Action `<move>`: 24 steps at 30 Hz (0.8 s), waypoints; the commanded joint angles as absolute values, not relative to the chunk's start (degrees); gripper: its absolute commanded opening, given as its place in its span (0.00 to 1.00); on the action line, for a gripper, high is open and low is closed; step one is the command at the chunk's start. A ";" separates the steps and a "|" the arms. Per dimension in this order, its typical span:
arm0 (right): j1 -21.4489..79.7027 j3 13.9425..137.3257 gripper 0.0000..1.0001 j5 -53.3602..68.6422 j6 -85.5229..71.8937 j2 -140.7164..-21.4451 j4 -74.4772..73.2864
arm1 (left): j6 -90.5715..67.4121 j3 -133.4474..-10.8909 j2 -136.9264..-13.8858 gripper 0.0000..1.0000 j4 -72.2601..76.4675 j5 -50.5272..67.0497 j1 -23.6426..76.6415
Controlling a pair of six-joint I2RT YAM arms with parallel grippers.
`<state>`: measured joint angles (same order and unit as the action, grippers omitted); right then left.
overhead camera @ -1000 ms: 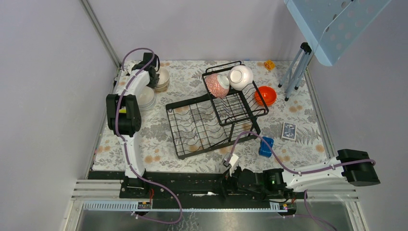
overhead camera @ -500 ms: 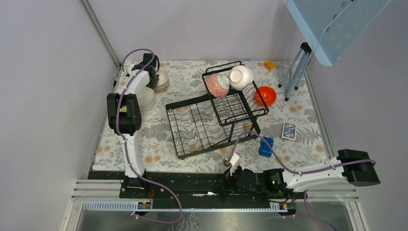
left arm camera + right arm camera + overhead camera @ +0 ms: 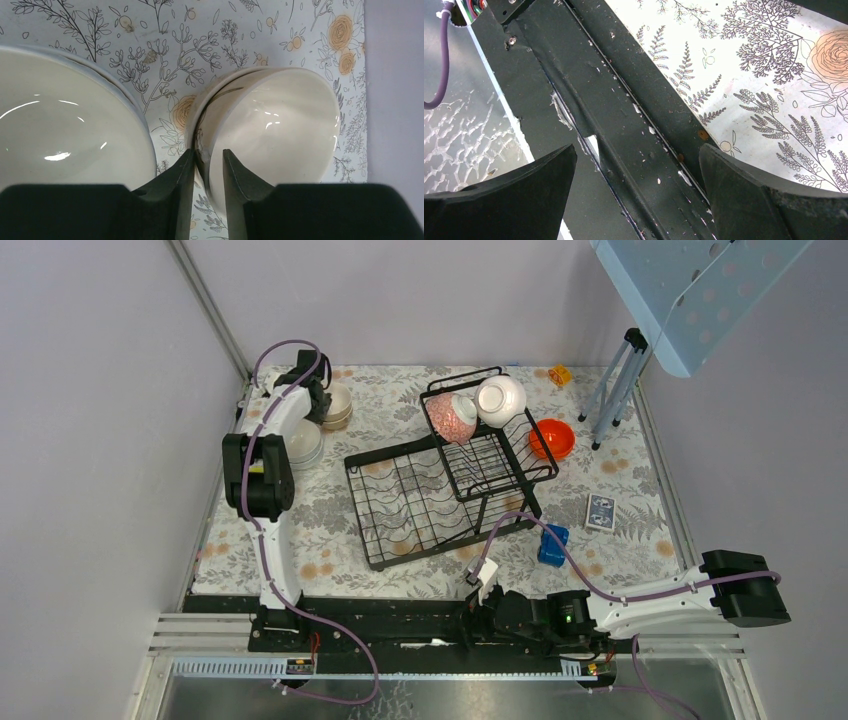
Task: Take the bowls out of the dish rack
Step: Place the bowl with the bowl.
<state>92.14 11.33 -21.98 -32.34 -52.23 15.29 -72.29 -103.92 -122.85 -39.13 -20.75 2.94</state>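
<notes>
My left gripper [image 3: 318,400] is at the far left of the table, opening at the rim of a cream bowl [image 3: 338,405]. In the left wrist view the gripper [image 3: 207,165] has one finger outside and one inside the tilted cream bowl [image 3: 280,130], which rests on another bowl. A white bowl [image 3: 60,130] sits beside it. The black dish rack [image 3: 440,490] holds a pink-patterned bowl [image 3: 452,417] and a white bowl [image 3: 500,400] in its upper basket. An orange-red bowl [image 3: 551,439] stands on the table right of the rack. My right gripper [image 3: 472,618] is open and empty over the near rail [image 3: 624,125].
White bowls [image 3: 303,443] are stacked near the left wall. A blue block [image 3: 552,544] and a playing card [image 3: 600,511] lie right of the rack. A small yellow toy [image 3: 560,373] and tripod legs [image 3: 615,390] stand at the back right.
The left arm has shifted very slightly and its gripper has begun to open at the cream bowl. Nothing else has moved.
</notes>
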 commanded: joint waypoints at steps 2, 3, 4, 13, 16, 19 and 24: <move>92.02 10.86 1.00 -24.43 -33.05 -51.57 16.18 | -72.87 -106.00 -121.25 0.33 -35.27 -19.40 2.55; 91.95 10.85 1.00 -24.48 -32.99 -51.58 16.25 | -72.82 -105.93 -121.02 0.35 -35.31 -19.28 2.55; 91.98 10.88 1.00 -24.44 -32.96 -51.59 16.26 | -72.66 -105.87 -120.82 0.38 -35.26 -19.22 2.55; 92.00 10.92 1.00 -24.15 -32.88 -51.85 16.46 | -71.13 -102.31 -117.07 0.61 -33.09 -18.85 2.49; 92.03 10.87 1.00 -24.08 -32.94 -51.66 16.52 | -70.73 -102.45 -116.05 0.63 -33.10 -18.83 2.46; 92.03 10.69 1.00 -24.11 -32.99 -51.54 16.55 | -70.17 -102.65 -115.07 0.64 -33.13 -18.82 2.51; 92.02 10.62 1.00 -24.08 -32.97 -51.38 16.70 | -69.57 -102.77 -113.48 0.66 -33.42 -19.12 2.47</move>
